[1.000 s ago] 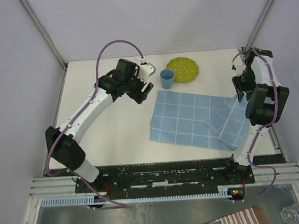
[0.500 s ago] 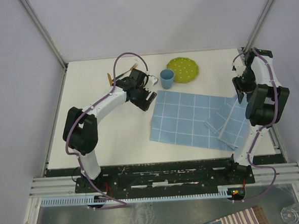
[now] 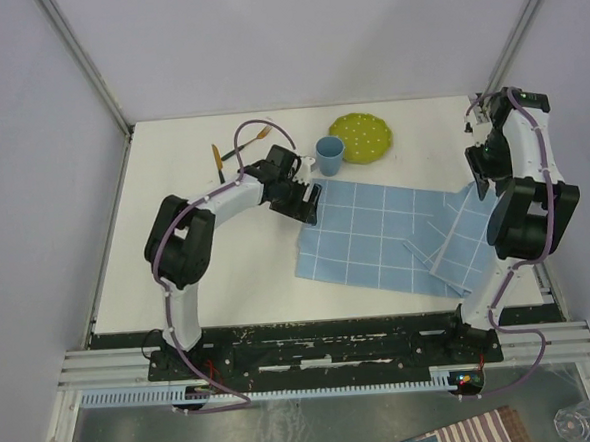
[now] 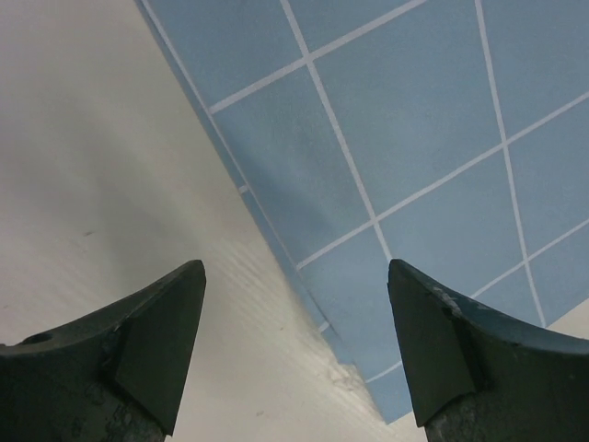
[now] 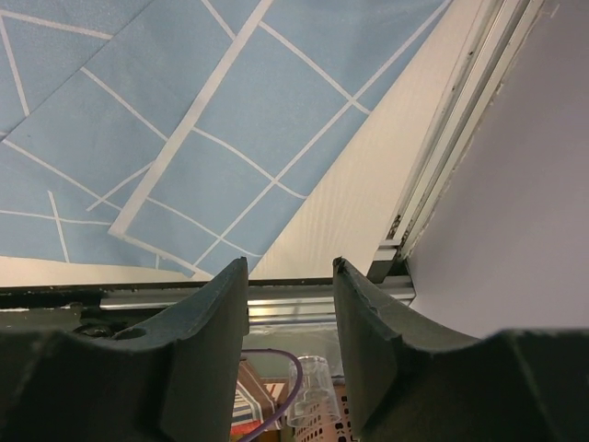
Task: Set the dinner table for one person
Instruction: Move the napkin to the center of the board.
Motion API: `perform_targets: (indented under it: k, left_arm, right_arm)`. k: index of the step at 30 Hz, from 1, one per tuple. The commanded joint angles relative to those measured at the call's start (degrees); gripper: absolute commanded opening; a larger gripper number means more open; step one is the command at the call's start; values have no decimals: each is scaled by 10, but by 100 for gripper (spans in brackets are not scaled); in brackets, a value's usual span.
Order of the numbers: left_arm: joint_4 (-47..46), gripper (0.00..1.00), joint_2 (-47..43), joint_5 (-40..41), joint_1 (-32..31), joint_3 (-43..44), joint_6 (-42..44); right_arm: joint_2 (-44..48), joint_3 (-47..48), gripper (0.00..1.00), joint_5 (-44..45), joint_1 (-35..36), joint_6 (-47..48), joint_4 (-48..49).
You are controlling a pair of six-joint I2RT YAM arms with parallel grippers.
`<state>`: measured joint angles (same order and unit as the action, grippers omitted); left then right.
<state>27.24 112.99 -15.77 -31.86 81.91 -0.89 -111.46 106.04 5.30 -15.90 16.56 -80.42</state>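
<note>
The white dinner table [image 3: 227,255] bears a light-blue cloth with a white grid [image 3: 376,238], its right part folded over. A blue cup [image 3: 329,155] and a green dotted plate [image 3: 361,137] stand at the far middle. Two wooden-handled utensils [image 3: 219,157] lie at the far left. My left gripper [image 3: 305,200] is open and empty, low over the cloth's far-left corner; in the left wrist view the gripper [image 4: 294,276] straddles the cloth [image 4: 414,138] edge. My right gripper [image 3: 483,174] is open and empty above the cloth's right end [image 5: 184,120].
Metal rails [image 5: 442,157] and grey walls [image 3: 30,147] border the table on its right, left and far sides. Beyond the near edge a clear glass [image 3: 580,422] and a striped cloth [image 3: 484,437] lie below the table.
My left gripper has swung right and nearer, from beside the cup to the cloth's far-left corner, uncovering the utensils. The right arm has risen slightly.
</note>
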Motion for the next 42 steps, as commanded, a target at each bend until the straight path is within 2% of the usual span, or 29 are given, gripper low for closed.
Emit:
perform_targets:
  k: [1, 13, 19, 22, 26, 36, 42]
  left_arm:
    - [-32, 86, 35, -62, 0, 29, -94]
    - [-30, 83, 45, -77, 1, 5, -134]
    - [-9, 76, 16, 11, -9, -44, -133]
    - [23, 73, 37, 81, -25, -33, -113]
    - [55, 70, 58, 112, -46, -16, -100]
    - [66, 68, 107, 81, -87, 28, -118]
    - [73, 60, 126, 82, -104, 35, -126]
  right_arm:
    - [31, 9, 50, 17, -3, 2, -13]
    - [66, -17, 50, 42, -5, 7, -12]
    - [76, -35, 50, 47, -9, 6, -1]
    - [74, -30, 50, 41, -10, -2, -3]
    - [78, -25, 50, 41, -10, -1, -4]
    - [108, -59, 50, 53, -17, 12, 5]
    - [113, -64, 50, 53, -18, 10, 5]
